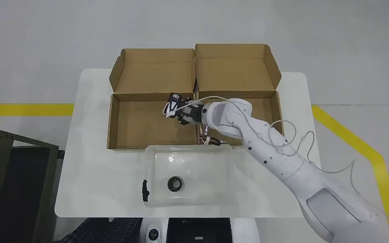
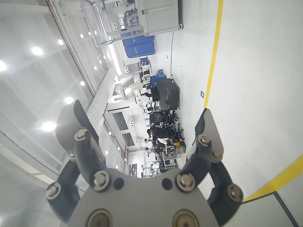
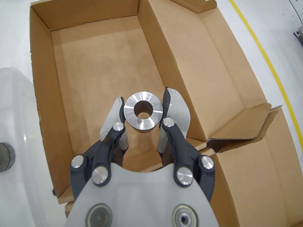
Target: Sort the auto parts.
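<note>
My right gripper [image 3: 143,106] is shut on a silver metal ring [image 3: 143,112] with a round centre hole. It hangs above the floor of the left cardboard box [image 3: 94,55], near the wall shared with the neighbouring box. From above, the same gripper [image 1: 181,113] sits over the right end of the left box [image 1: 140,124]. A black ring [image 1: 176,183] lies in the clear plastic bin [image 1: 206,176]; its dark side [image 3: 6,153] shows beside the box. My left gripper [image 2: 142,108] is open, holds nothing, and faces out into the room.
A second open cardboard box [image 1: 272,109] stands to the right of the first, both with lids folded back. A small black part [image 1: 144,190] lies at the clear bin's left edge. White table surface runs around the boxes.
</note>
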`<state>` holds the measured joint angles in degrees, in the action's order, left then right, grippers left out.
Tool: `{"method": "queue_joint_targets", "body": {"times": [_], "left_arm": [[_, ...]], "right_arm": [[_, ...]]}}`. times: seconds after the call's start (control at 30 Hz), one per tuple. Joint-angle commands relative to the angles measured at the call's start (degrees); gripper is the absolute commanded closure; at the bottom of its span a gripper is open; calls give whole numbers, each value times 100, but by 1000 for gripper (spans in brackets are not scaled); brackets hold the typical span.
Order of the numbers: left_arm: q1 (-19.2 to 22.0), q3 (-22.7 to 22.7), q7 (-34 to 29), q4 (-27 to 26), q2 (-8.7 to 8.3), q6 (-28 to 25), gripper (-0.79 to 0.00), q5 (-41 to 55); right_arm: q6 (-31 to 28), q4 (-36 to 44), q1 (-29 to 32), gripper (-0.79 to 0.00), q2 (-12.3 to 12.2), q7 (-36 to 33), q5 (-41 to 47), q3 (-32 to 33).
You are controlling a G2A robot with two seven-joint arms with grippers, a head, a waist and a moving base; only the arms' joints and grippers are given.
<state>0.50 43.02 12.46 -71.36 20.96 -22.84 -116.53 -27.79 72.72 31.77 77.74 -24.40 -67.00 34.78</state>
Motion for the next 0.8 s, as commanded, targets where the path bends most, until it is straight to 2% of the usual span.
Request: {"method": "queue_joint_targets", "body": {"times": [0.0, 0.5, 0.57, 0.63, 0.77], "left_arm": [[0, 0, 0, 0, 0, 0, -785, 0], [0, 0, 0, 0, 0, 0, -785, 0], [0, 0, 0, 0, 0, 0, -785, 0], [0, 0, 0, 0, 0, 0, -785, 0], [0, 0, 0, 0, 0, 0, -785, 0]], "right_arm": [[35, -131, -64, 0, 62, -5, -10, -61], [174, -948, -416, 0, 523, -128, -149, -457], [178, -1038, -441, -65, 567, -144, -172, -473], [168, -1122, -463, -172, 606, -170, -199, -487], [147, -1264, -488, -197, 676, -170, -246, -500]]}}
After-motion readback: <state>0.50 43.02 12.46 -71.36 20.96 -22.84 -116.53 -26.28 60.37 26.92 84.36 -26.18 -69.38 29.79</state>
